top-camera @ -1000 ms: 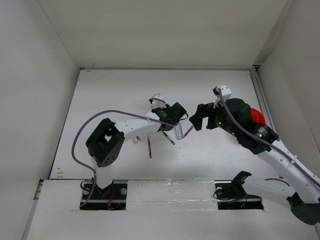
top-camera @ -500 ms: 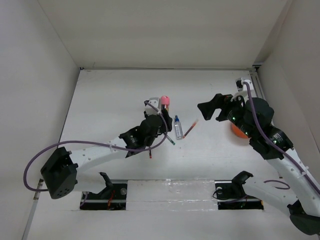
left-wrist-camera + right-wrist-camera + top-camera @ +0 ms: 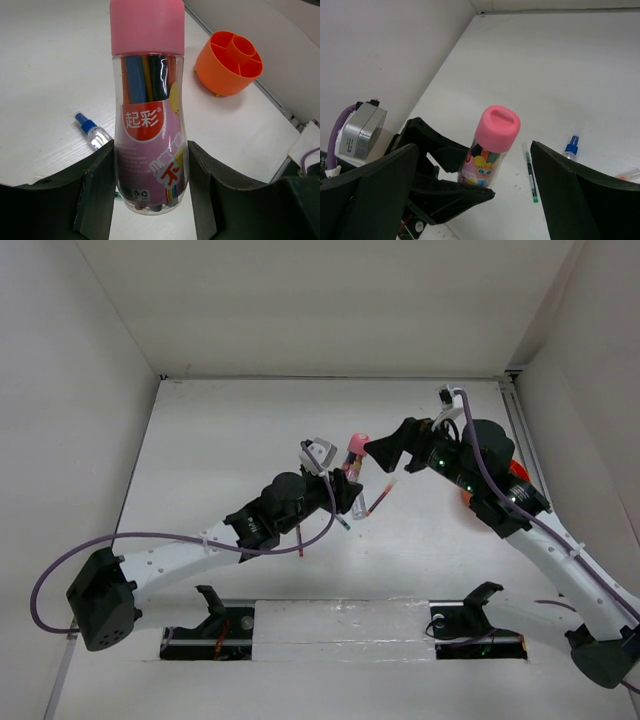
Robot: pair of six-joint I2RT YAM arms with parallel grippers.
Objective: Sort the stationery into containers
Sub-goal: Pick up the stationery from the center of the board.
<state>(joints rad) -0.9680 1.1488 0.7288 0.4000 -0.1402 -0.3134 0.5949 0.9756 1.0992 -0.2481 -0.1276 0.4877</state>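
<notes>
While L arm [image 3: 190,548] stretches fwd, tool [image 3: 151,160] grips pink-capped tube [image 3: 147,75] upright.

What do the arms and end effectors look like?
Left arm and right arm: white links, black joint housings, purple cable looped alongside each. Left end effector and right end effector: two broad matte-black fingers each, no markings visible.

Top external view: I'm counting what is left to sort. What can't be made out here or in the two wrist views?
Orange cup: top view, the right arm covers most of it.
Blue-capped bottle: left wrist view, cut off by the left gripper holding the pink-capped tube; right wrist view, only its cap end shows.
Eraser cube, pink-white piece: found in no view, perhaps under the left arm.
</notes>
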